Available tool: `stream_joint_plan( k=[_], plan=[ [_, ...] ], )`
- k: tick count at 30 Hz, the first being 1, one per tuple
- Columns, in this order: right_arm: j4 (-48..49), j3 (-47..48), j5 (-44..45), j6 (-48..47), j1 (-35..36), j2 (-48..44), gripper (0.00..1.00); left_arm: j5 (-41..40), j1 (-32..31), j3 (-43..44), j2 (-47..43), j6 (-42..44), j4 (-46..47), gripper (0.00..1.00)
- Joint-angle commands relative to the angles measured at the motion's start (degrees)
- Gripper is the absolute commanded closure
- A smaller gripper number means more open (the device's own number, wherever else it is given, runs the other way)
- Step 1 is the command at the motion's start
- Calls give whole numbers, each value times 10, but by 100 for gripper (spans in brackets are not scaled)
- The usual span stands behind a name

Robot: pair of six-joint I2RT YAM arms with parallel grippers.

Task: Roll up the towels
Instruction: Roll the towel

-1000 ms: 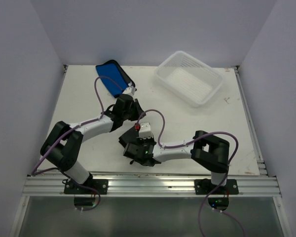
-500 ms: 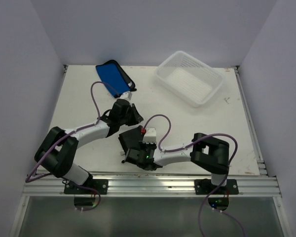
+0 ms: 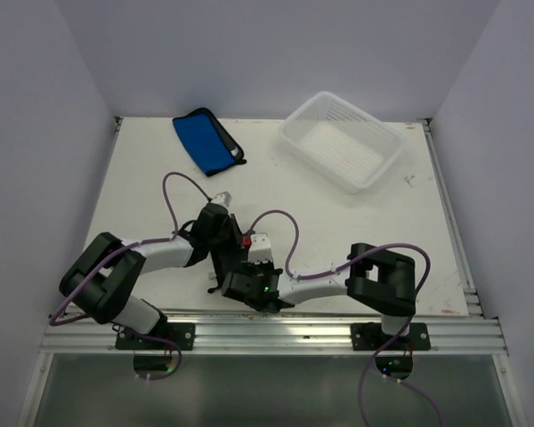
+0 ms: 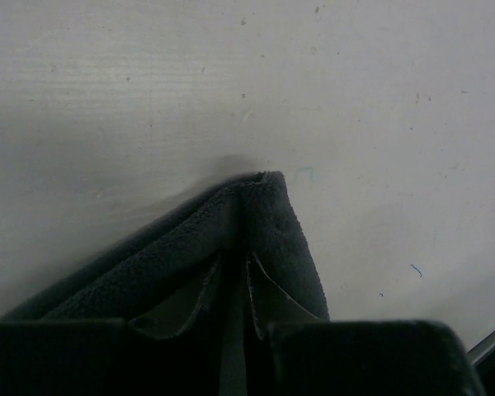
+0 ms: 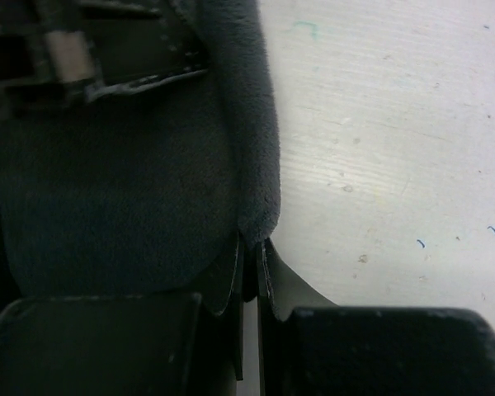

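Note:
The bright blue towel (image 3: 206, 140) with black edging lies flat at the back left of the table, away from both arms. The dark towel (image 3: 222, 264) is near the front middle, mostly hidden under the two grippers. My left gripper (image 3: 228, 242) is shut on a corner of it; in the left wrist view the folded dark corner (image 4: 268, 216) sticks out past the gripper (image 4: 235, 276). My right gripper (image 3: 235, 277) is shut on the towel's near edge; in the right wrist view the dark cloth (image 5: 124, 190) spreads left of the gripper (image 5: 249, 257).
A white perforated basket (image 3: 342, 140) stands at the back right. The left arm's purple cable loops over the table (image 3: 142, 191) between the blue towel and the grippers. Walls close in the left, back and right sides.
My left gripper has come down to the dark towel beside the right gripper. The right gripper shifted slightly nearer.

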Motion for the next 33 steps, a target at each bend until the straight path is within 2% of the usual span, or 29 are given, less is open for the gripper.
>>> stream_joint_plan(
  k=[1,13,24,33],
  plan=[
    [-28,36,-16,-61,20,18,100,-5,-5,0,19,4,23,84],
    [-93,86,-8,-178,41,70,100,-32,-4,-17,-7,13,6,83],
    [-173,223,-12,-275,70,188,100,-6,-3,-21,-14,34,28,83],
    [-262,306,-17,-297,72,255,100,-33,8,-7,-39,68,-23,83]
  ],
)
